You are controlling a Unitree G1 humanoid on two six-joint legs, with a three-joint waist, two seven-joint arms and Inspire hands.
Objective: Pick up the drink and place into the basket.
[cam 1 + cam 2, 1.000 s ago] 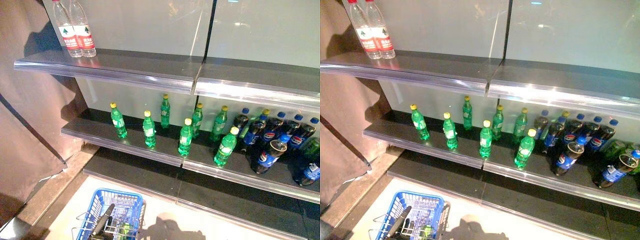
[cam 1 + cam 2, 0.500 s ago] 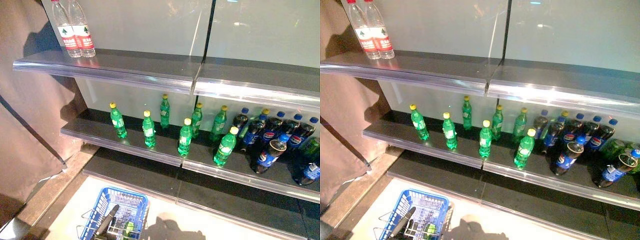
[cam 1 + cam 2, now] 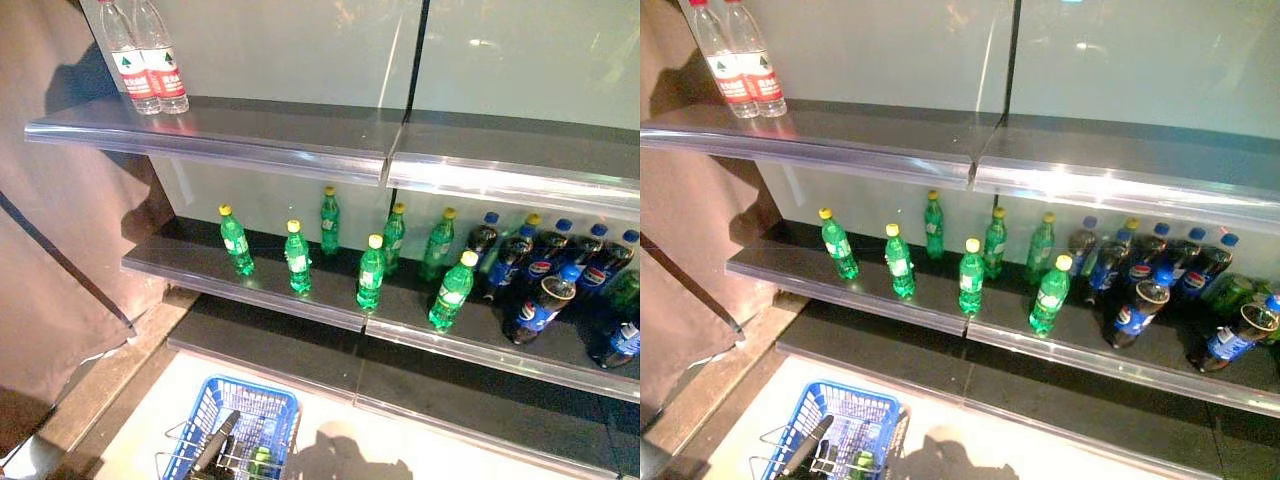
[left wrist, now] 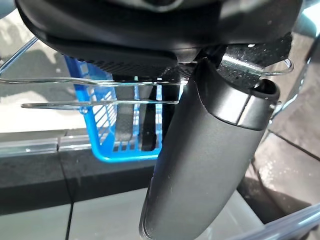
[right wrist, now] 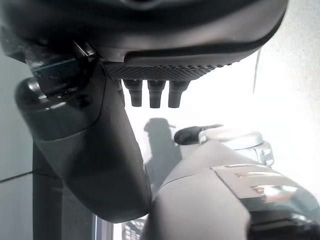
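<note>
A shop shelf unit fills most of my head view. On the top shelf (image 3: 260, 135), at the upper left of the frame, stand two clear water bottles (image 3: 145, 65) with red labels, side by side and touching. On the middle shelf (image 3: 250, 285) a loose group of green bottles (image 3: 371, 272) with yellow caps stands upright across the centre, spaced apart from one another. To their right, at the right edge of the frame, dark cola bottles (image 3: 540, 305) with blue labels crowd together, several of them leaning. A brown curtain (image 3: 60, 260) hangs down the left side. At the bottom left of the frame a blue basket (image 3: 262, 410) with wire handles sits low over the pale floor. Inside it I can see a small green drink (image 3: 260, 460), lying near the bottom edge of the frame. My left hand (image 4: 165, 45) is curled around the basket's wire handles (image 4: 95, 92), with the basket hanging past my fingers. My right hand (image 5: 150, 75) shows only in its own wrist view, fingers straight and relaxed, holding nothing, over bright floor.
</note>
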